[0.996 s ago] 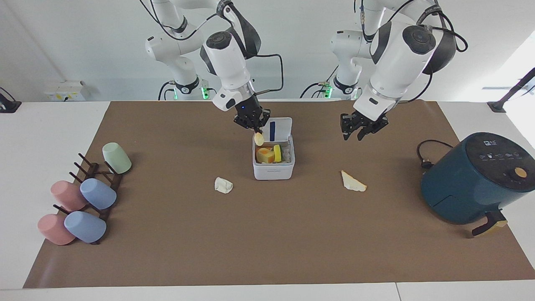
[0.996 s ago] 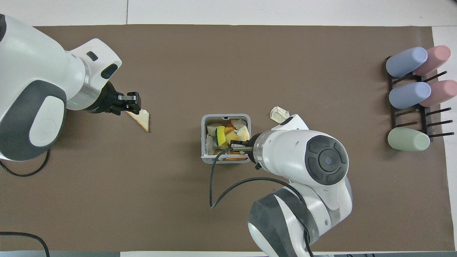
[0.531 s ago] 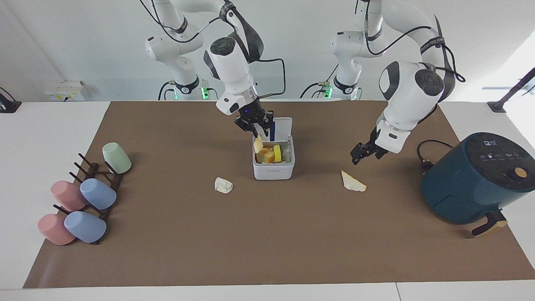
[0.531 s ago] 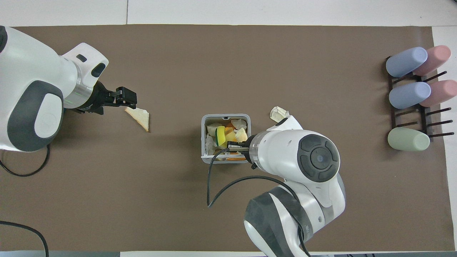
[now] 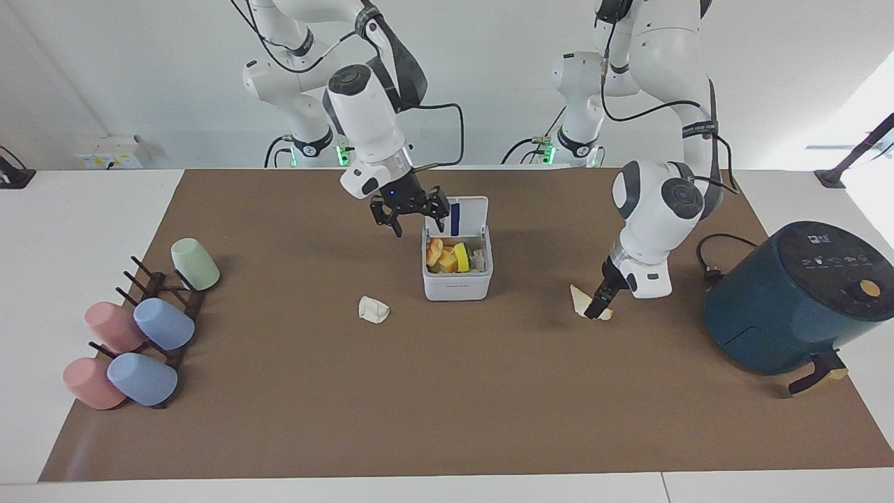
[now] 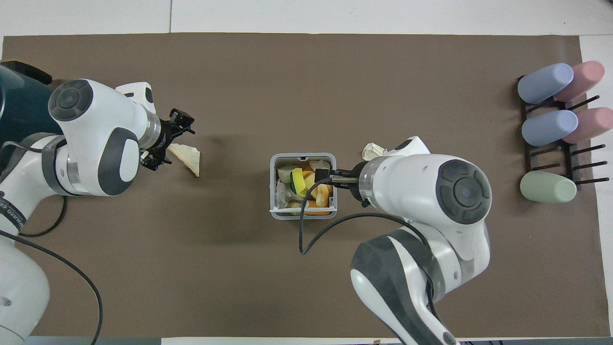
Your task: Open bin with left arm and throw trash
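The white bin point(image 5: 457, 283) point(image 6: 275, 191) stands mid-table with its lid point(image 5: 469, 213) tipped up, and coloured scraps lie inside. A yellowish peel point(image 5: 435, 253) rests in it. My right gripper point(image 5: 419, 223) point(image 6: 323, 179) hangs open and empty over the bin's rim. A crumpled paper wad point(image 5: 374, 309) point(image 6: 374, 151) lies on the mat beside the bin. The cream wedge point(image 5: 580, 299) point(image 6: 187, 157) lies toward the left arm's end. My left gripper point(image 5: 599, 307) point(image 6: 171, 142) is down at the wedge, open, its jaws on either side of the wedge's end.
A teal air fryer point(image 5: 796, 300) point(image 6: 14, 100) with its cable point(image 5: 712, 255) stands at the left arm's end. A dark rack point(image 5: 164, 318) point(image 6: 550, 153) with several pastel cups sits at the right arm's end. A brown mat point(image 5: 447, 405) covers the table.
The right gripper opened and let the peel fall into the bin. The left arm swung down from above the table to the wedge, its jaws opening wide.
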Action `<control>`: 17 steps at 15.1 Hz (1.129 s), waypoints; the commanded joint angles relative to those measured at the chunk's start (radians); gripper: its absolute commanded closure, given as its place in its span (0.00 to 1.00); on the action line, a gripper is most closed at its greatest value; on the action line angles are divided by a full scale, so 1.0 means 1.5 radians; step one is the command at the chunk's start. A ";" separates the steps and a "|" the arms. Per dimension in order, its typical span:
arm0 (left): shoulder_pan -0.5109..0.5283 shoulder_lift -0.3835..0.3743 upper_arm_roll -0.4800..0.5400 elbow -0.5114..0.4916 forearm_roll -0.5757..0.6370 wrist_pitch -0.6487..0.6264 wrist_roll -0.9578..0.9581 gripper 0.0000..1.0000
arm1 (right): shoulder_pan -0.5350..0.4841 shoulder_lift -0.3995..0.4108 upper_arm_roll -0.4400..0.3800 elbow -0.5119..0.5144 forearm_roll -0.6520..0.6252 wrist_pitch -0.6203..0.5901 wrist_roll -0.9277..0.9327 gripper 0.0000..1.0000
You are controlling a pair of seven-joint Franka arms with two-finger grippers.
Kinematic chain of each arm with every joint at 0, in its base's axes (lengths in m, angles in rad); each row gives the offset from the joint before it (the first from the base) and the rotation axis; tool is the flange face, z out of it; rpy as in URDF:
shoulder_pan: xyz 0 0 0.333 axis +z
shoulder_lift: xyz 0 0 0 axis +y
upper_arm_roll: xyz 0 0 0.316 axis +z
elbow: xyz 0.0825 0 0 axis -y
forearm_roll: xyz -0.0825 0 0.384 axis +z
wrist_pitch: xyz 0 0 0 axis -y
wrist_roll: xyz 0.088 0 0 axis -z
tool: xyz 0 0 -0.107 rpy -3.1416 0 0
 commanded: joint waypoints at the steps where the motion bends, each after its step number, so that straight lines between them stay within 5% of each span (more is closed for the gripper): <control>1: -0.009 0.004 0.004 -0.046 0.003 0.064 -0.071 0.00 | -0.063 0.031 0.005 0.011 0.002 0.033 -0.129 0.00; 3: -0.009 0.005 0.004 -0.049 0.004 0.064 -0.072 0.00 | -0.079 0.065 0.004 0.011 -0.018 0.071 -0.182 0.00; 6: -0.008 0.005 0.005 -0.058 0.005 0.064 -0.073 0.18 | -0.089 0.112 0.005 0.010 -0.090 0.121 -0.234 0.00; 13: -0.008 0.004 0.004 -0.059 0.020 0.062 -0.066 1.00 | -0.087 0.207 0.006 -0.007 -0.113 0.219 -0.480 0.05; 14: -0.008 0.005 0.004 -0.052 0.038 0.058 -0.064 1.00 | -0.089 0.206 0.006 -0.010 -0.113 0.219 -0.508 0.36; 15: -0.009 0.006 0.003 -0.033 0.050 0.052 -0.063 1.00 | -0.092 0.206 0.006 -0.010 -0.113 0.219 -0.525 0.85; 16: -0.009 0.006 0.003 -0.010 0.055 0.034 -0.056 1.00 | -0.094 0.206 0.006 -0.010 -0.113 0.218 -0.529 1.00; 17: -0.010 0.006 0.003 0.023 0.058 0.006 -0.045 1.00 | -0.093 0.206 0.006 -0.010 -0.113 0.218 -0.527 1.00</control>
